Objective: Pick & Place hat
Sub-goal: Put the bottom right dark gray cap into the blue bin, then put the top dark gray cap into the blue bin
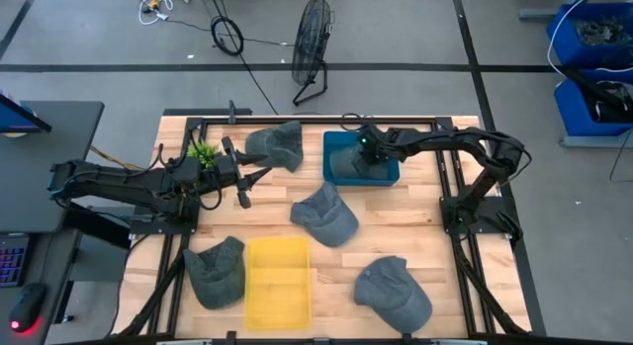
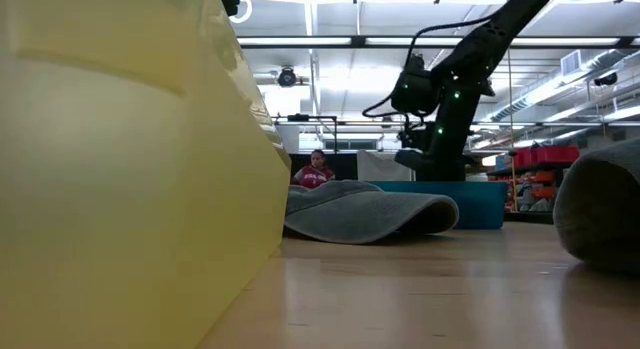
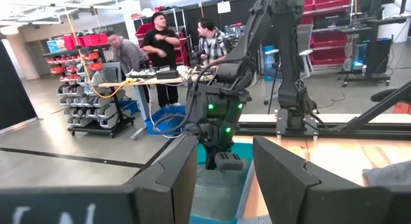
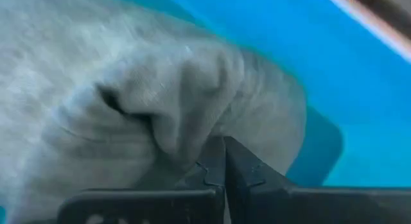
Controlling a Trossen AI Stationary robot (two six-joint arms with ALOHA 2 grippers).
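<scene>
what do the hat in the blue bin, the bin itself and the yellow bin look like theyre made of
Hat: soft grey woven fabric, matte; it creases and bunches where the right claw is shut on it. Blue bin: likely moulded plastic, smooth and evenly coloured. Yellow bin: probably translucent plastic, faintly glossy walls.

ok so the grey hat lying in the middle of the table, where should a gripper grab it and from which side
Probably the crown of the middle hat, from straight above. It lies flat on the table, its brim pressed low against the wood, while the crown's soft bunched fabric offers a fold to pinch.
</scene>
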